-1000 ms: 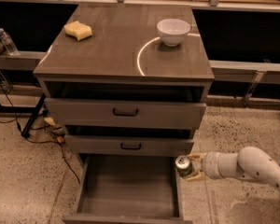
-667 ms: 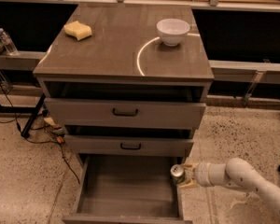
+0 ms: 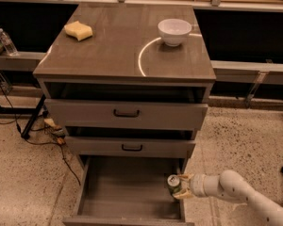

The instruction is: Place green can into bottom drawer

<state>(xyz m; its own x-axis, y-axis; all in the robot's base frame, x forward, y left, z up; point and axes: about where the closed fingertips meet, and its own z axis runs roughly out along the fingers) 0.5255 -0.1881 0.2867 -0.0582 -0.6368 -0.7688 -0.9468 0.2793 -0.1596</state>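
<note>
The green can (image 3: 173,185) is a small dark green can with a silver top. It is held upright in the air inside the bottom drawer (image 3: 127,187), at its right side by the right wall. The bottom drawer is pulled far out and shows a wide flat grey floor. My gripper (image 3: 181,186) reaches in from the right over the drawer's right wall and is shut on the can, one finger above it and one below in the view. The white arm runs off to the lower right.
Two shallower drawers with black handles (image 3: 126,113) are partly open above. A white bowl (image 3: 174,31) and a yellow sponge (image 3: 79,30) sit on the cabinet top. Cables (image 3: 52,135) lie on the speckled floor at the left. A water bottle (image 3: 6,41) stands at far left.
My gripper has carried the can down and left, from beside the drawer's right wall to inside the bottom drawer.
</note>
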